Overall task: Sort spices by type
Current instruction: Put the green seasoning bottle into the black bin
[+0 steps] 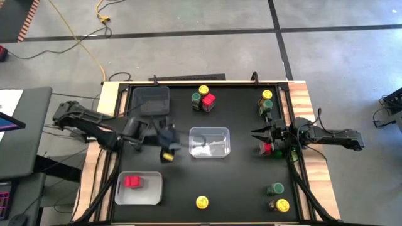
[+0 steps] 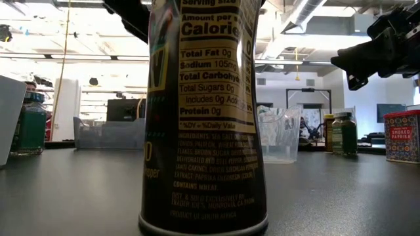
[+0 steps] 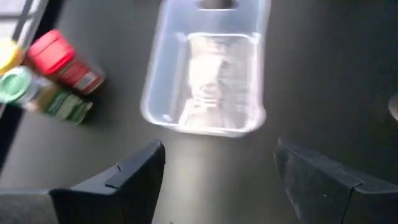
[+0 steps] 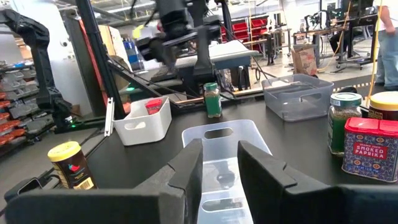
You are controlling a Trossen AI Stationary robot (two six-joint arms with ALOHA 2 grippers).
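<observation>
Lighting's pretty even from overhead, with bright ceiling strips in the low view throwing a soft sheen on the black desk [image 2: 341, 196] and barely any hard shadows. A dark spice jar [image 2: 200, 118] sits right against the low camera, backlit and a bit soft, though its label still reads. The left wrist view is smeared all over, the clear bin [image 3: 205, 74] and the left hand [image 3: 217, 180] both fuzzy, while the right wrist view stays crisp farther out.
</observation>
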